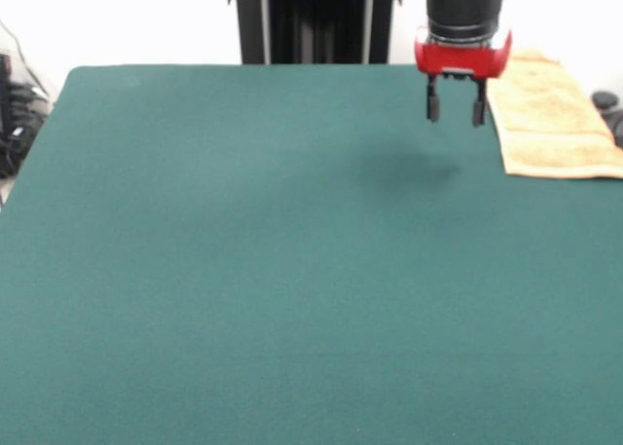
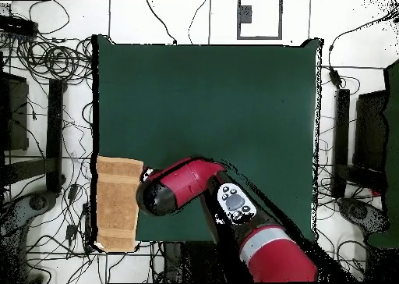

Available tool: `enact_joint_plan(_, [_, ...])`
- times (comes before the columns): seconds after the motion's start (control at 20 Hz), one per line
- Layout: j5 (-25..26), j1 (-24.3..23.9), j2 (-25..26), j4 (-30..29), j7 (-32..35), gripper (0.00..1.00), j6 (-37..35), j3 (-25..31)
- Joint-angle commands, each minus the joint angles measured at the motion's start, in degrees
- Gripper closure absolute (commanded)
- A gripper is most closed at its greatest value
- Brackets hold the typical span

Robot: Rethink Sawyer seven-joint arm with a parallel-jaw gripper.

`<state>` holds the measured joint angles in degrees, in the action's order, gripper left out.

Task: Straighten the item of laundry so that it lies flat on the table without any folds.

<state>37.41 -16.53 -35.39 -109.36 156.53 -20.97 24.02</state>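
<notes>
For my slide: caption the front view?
Open gripper hovers beside a flat tan towel at the green table's far corner.

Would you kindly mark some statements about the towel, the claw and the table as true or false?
1. The towel lies at the table's centre. False: it lies at a corner, by the edge.
2. The claw is open and holds nothing. True.
3. The claw grips the towel. False: it hangs beside the towel, above the felt.
4. The towel looks spread flat. True.
</notes>
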Motion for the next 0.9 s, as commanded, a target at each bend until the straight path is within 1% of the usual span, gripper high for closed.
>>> enact_joint_plan(0.05, [-0.97,3.53,3.62,-2.78,-2.05,0.00,-0.81,2.49])
enact_joint_plan(0.15, [-2.98,6.90,3.87,-2.07,2.02,0.00,0.51,2.13])
enact_joint_plan(0.35, [-7.22,10.09,3.59,-1.80,6.14,0.00,1.21,2.41])
enact_joint_plan(0.7, [-12.82,13.95,3.04,-0.76,7.22,0.00,1.37,1.08])
enact_joint_plan(0.8, [-13.93,15.07,3.44,-0.03,7.23,0.00,1.69,0.36])
enact_joint_plan(0.9, [-14.73,16.61,4.62,2.09,7.19,0.00,1.35,-0.97])
